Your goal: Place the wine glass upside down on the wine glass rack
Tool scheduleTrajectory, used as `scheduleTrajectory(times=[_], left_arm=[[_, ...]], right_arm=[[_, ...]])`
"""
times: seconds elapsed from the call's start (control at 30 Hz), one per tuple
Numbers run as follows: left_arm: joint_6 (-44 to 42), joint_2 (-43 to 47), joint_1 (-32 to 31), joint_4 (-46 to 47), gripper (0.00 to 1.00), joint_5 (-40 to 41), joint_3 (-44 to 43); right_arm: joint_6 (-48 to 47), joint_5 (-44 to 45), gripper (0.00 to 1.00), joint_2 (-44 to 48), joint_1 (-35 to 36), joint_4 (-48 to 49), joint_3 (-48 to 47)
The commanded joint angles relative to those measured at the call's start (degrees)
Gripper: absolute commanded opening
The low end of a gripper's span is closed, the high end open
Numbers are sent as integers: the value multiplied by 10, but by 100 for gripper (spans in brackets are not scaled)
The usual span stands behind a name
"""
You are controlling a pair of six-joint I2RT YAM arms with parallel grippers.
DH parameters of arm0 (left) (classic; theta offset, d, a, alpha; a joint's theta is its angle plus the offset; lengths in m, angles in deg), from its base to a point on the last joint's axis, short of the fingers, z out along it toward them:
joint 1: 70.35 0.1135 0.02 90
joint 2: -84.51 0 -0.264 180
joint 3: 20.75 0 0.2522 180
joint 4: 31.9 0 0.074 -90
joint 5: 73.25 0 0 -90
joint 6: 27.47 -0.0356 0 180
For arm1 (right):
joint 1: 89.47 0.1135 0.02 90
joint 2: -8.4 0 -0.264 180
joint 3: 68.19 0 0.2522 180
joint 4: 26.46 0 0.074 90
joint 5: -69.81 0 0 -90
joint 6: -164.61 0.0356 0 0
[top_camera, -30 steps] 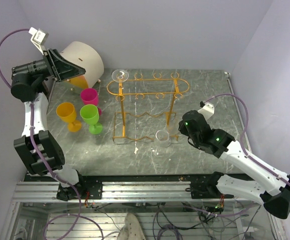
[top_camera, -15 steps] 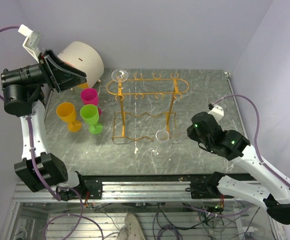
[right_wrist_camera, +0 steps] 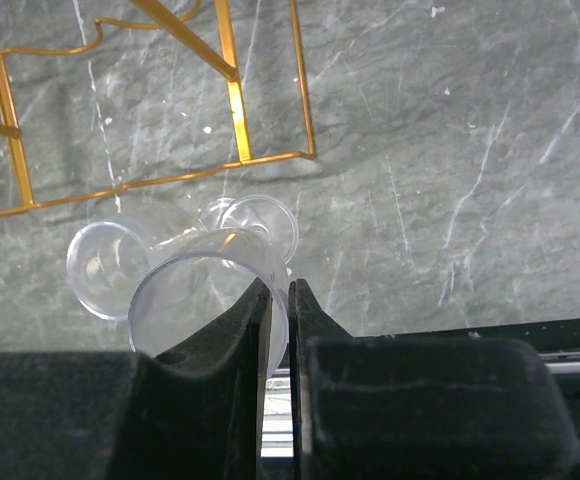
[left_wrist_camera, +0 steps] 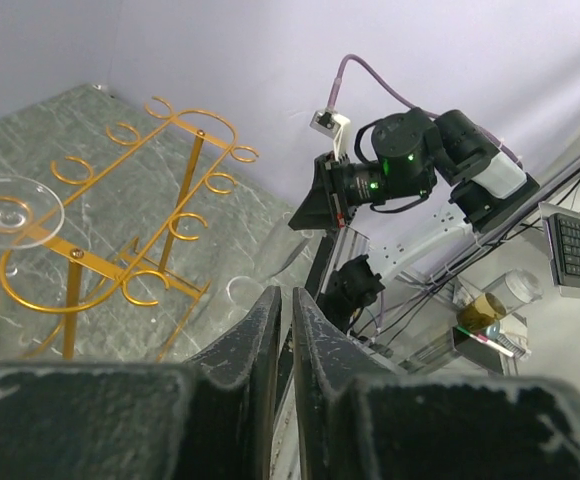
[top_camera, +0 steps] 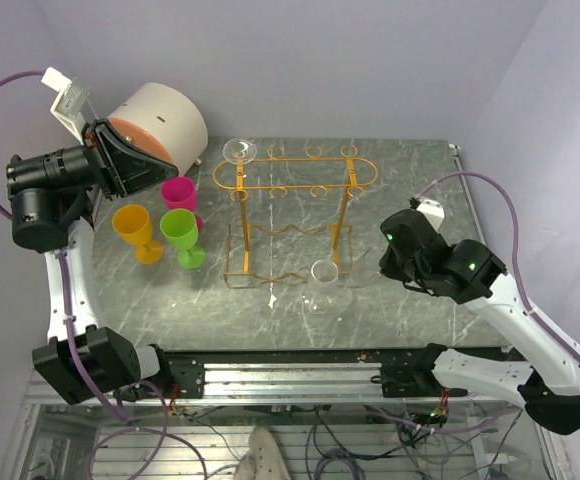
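The gold wire wine glass rack (top_camera: 295, 178) stands mid-table, also seen in the left wrist view (left_wrist_camera: 120, 290) and from above in the right wrist view (right_wrist_camera: 232, 100). One clear glass hangs upside down at its back left corner, its foot (top_camera: 240, 151) (left_wrist_camera: 10, 210) on top. In front of the rack a clear wine glass (right_wrist_camera: 185, 290) is tilted, its rim pinched between the fingers of my right gripper (right_wrist_camera: 278, 287), which is shut on it. A second clear round rim (right_wrist_camera: 105, 268) shows just beside it. My left gripper (left_wrist_camera: 285, 297) hangs high at the far left, shut on nothing.
A beige drum with an orange face (top_camera: 165, 118) lies at the back left. Pink (top_camera: 179, 190), orange (top_camera: 133, 226) and green (top_camera: 180, 232) goblets stand left of the rack. Walls close in the back and right sides. A metal rail (top_camera: 290, 375) runs along the near edge.
The left jaws have closed and that arm has shifted a little at the far left. The right arm has swung rightward and its jaws have tightened on the glass rim.
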Motion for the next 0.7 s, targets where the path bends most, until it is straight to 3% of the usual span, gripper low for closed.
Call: scheduleTrajectory(times=[0.0, 0.2, 0.57, 0.67], left_arm=[[200, 17, 3, 115, 20, -16, 33], [203, 21, 2, 116, 25, -1, 21], [201, 20, 2, 116, 24, 4, 27], [200, 19, 3, 116, 24, 5, 30]], right_arm=[[-36, -28, 0, -13, -2, -44, -21], [-53, -107, 0, -31, -3, -35, 16], [-102, -102, 0, -92, -6, -68, 8], [-109, -114, 5, -99, -6, -77, -1]])
